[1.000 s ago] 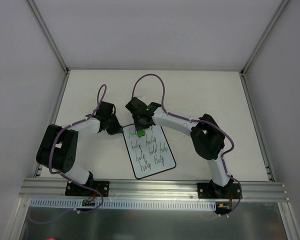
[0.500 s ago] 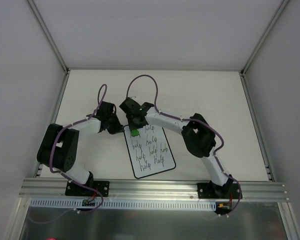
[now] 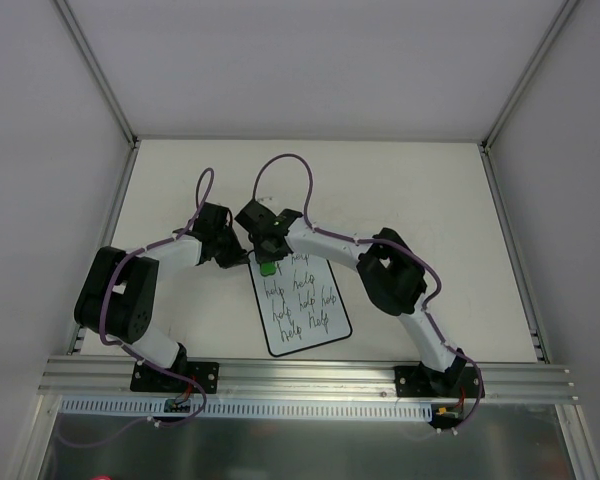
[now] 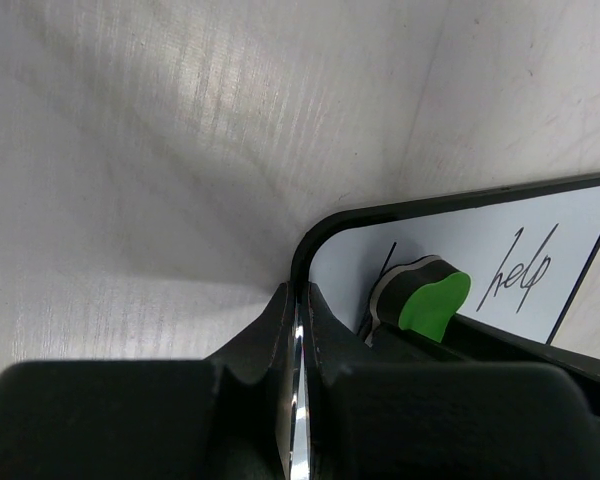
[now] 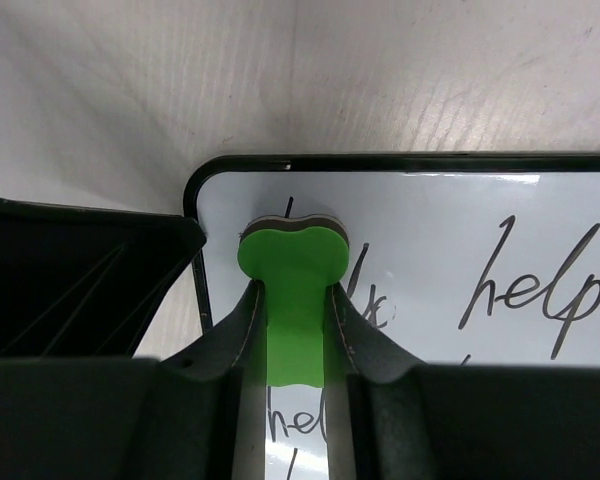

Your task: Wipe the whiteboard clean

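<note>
The whiteboard (image 3: 298, 303) lies flat on the table, white with a thin black border and several handwritten "help" words. My right gripper (image 3: 267, 262) is shut on the green bone-shaped eraser (image 5: 292, 262) and holds its pad against the board's top left corner (image 5: 220, 200), over a smudged word. My left gripper (image 3: 242, 258) is shut on the board's left edge near that corner; in the left wrist view the jaws (image 4: 298, 330) pinch the black border. The eraser also shows in the left wrist view (image 4: 432, 303).
The white table (image 3: 400, 190) is walled on the left, right and back. An aluminium rail (image 3: 310, 375) with both arm bases runs along the near edge. Purple cables loop above both wrists.
My right gripper has carried the eraser leftward along the board's top row, from near the middle to the top left corner. My left gripper has kept its hold on the board's edge.
</note>
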`<state>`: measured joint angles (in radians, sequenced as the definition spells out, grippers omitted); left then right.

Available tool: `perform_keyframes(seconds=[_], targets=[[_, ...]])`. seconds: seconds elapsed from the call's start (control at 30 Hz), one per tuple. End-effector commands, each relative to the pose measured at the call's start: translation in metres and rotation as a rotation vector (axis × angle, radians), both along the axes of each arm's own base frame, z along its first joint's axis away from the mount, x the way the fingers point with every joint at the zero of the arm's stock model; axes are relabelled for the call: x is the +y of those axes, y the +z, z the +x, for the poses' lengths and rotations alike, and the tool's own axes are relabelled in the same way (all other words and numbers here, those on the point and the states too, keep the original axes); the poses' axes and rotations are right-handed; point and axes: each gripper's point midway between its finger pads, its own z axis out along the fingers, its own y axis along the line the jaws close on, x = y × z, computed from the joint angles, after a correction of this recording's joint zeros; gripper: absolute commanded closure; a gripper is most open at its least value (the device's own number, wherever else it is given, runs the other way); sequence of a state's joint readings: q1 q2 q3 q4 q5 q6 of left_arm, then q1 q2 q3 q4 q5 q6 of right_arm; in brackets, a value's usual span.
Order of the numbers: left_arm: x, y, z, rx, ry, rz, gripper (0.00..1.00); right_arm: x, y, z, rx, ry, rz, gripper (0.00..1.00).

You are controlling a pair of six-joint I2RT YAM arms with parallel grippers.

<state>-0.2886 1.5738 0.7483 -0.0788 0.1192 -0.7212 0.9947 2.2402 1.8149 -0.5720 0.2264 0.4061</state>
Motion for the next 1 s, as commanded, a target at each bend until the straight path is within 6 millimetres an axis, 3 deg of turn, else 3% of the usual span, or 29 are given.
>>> perform_keyframes(seconds=[0.0,0.13,0.4,0.63,0.97], targets=[[0.021,-0.042,-0.046,0.184,0.007,0.113,1.0,-0.005,0.019,0.01,-0.059,-0.033,0.007,1.0],[0.021,-0.042,-0.045,0.182,0.006,0.113,1.0,-0.011,0.018,0.016,-0.069,-0.031,-0.009,1.0],[0.021,-0.042,-0.046,0.182,0.006,0.113,1.0,0.01,0.011,0.005,-0.026,0.003,0.027,1.0],[0.021,-0.042,-0.046,0.184,0.004,0.111,1.0,0.009,0.006,0.003,-0.016,-0.01,0.02,1.0],[0.021,-0.042,-0.046,0.184,-0.003,0.11,1.0,-0.034,-0.009,0.014,-0.022,-0.106,-0.093,1.0]])
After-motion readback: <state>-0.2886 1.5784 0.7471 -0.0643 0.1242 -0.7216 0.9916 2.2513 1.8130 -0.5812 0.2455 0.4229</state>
